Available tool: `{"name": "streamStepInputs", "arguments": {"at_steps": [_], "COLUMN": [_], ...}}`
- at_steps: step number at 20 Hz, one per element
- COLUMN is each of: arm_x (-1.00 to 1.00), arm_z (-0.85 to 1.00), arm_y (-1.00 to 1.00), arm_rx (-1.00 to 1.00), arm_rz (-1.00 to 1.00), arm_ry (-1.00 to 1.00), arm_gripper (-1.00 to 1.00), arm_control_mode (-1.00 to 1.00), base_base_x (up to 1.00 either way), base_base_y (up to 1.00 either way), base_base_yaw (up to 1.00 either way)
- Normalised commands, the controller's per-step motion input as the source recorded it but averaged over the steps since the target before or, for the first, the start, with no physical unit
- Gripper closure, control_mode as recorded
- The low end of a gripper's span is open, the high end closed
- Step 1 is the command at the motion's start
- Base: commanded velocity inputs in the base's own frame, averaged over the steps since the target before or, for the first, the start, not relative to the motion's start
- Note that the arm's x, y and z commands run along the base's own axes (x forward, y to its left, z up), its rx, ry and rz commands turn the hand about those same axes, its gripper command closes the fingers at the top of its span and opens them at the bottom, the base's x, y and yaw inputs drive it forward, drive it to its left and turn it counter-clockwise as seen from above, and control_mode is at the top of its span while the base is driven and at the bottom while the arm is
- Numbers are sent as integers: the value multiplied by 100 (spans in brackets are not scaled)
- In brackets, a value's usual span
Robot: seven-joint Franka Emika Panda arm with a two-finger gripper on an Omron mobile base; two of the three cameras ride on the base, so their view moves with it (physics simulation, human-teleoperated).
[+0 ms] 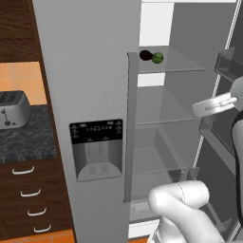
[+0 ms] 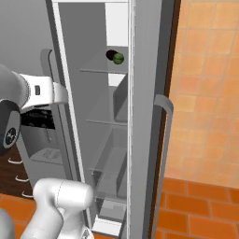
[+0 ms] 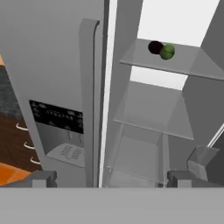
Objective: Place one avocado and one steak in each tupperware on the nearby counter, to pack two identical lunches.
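**Open fridge, avocados on the top glass shelf, hand wide and empty**

Grey and tall, the fridge (image 1: 90,95) takes up the middle of the kitchen, its right-hand door swung open on a stack of glass shelves. On the top shelf (image 1: 175,64), near its middle, sit two small round fruits touching each other: a green avocado (image 1: 157,57) and a much darker one (image 1: 145,55) just left of it. No steak can be made out on the shelves below, which look bare. Left of the fridge, the dark speckled counter (image 1: 28,137) carries a silver toaster (image 1: 13,109) above wooden drawers.

The gripper (image 3: 109,177) hangs outside the fridge, in front of the avocado shelf, its fingertips (image 3: 41,178) spread as wide as they go with nothing between them.

By my reading, the first pick has not begun. An avocado should be light and fairly firm, but round and smooth, so it may roll on glass or squirt out of a glancing pinch. Closing across its widest middle, level with the shelf, looks safest. The pair touch, so nudging one could shift the other.
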Motion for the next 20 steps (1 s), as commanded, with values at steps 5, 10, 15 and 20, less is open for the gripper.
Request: {"name": "streamStepInputs", "arguments": {"at_steps": [5,10,15,20], "arm_x": [38,60,62,36], "arm_z": [11,0,9,23], "arm_y": [-3,-16,-34,-34], "arm_rx": [-10,0,4,29], "arm_rz": [-4,-2,0,-8], "arm_ry": [-13,-19,-5,8], "arm_gripper": [-100,-100,-100,-100], "arm_control_mode": [-100,-100,-100,-100], "base_base_x": [0,0,0,0], "base_base_y": [0,0,0,0], "base_base_yaw": [0,0,0,0]}}
